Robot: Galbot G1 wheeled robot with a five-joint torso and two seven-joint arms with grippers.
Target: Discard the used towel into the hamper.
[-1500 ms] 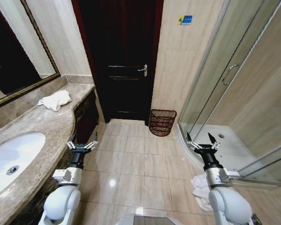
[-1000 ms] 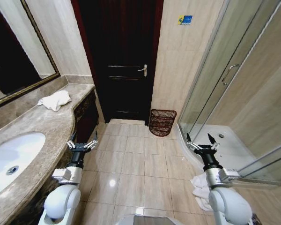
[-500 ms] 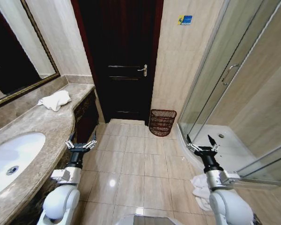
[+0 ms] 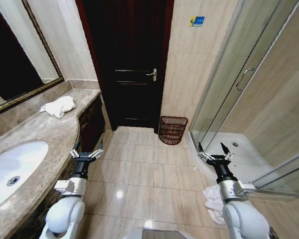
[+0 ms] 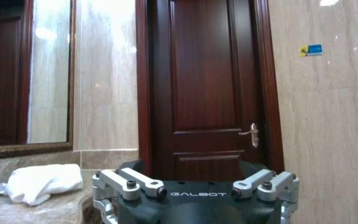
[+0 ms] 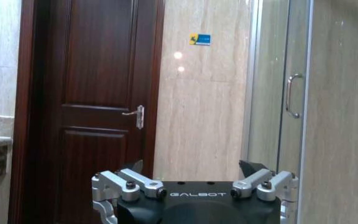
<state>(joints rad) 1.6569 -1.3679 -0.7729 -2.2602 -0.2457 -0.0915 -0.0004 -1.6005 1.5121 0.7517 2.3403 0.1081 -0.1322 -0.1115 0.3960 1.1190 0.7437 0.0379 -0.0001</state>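
A marble worktop point(image 4: 50, 132) is carrying a white towel point(image 4: 58, 106) while the hamper point(image 4: 172, 130) is standing by the door point(image 4: 132, 64), both pincers, left point(image 4: 87, 153) and right point(image 4: 213, 153), hovering released.

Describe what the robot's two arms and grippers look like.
Both arms match: rounded glossy white shells, a grey metal wrist block, then a slim black forearm. The left gripper and right gripper have silver machined linkages with dark pointed fingertips on a black body printed GALBOT in white, as seen in the wrist views.
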